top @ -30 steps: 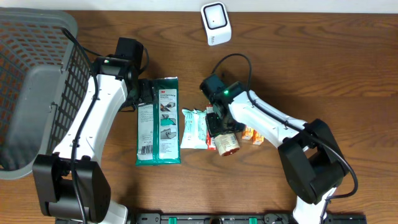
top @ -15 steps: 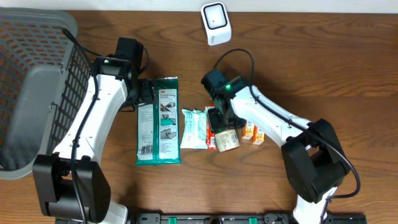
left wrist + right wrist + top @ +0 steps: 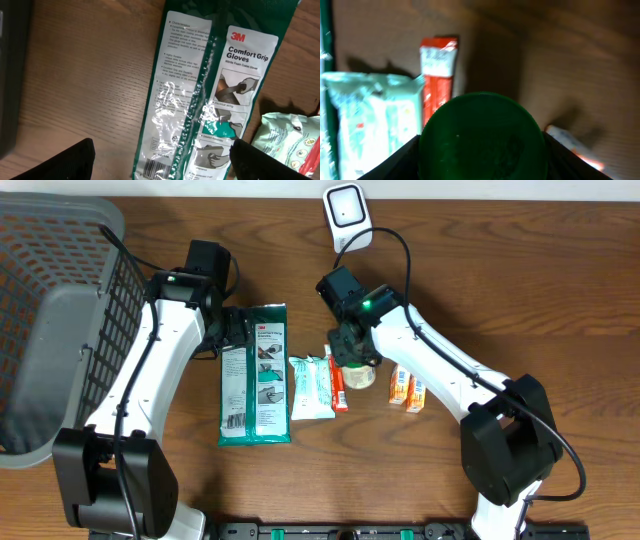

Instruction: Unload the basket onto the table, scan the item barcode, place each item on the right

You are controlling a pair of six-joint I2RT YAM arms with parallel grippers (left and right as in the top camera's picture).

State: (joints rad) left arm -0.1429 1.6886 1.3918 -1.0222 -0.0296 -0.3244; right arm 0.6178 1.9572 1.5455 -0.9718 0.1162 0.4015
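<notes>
My right gripper (image 3: 349,348) clamps the green-lidded jar (image 3: 482,137) mid-carry — next, turn its barcode toward the scanner (image 3: 346,216); left gripper (image 3: 160,167) wide, empty.

- The overhead view is bright and evenly lit, sharp right across the desk (image 3: 560,290); shadows there are short and soft.
- The left wrist view is bright and in focus; white glare streaks the crinkled clear film of the glove packet (image 3: 200,100).
- The right wrist view is dim and blurred; the green-lidded jar (image 3: 481,137), close to the lens, is out of focus, with dark shadow on the desk behind it.
</notes>
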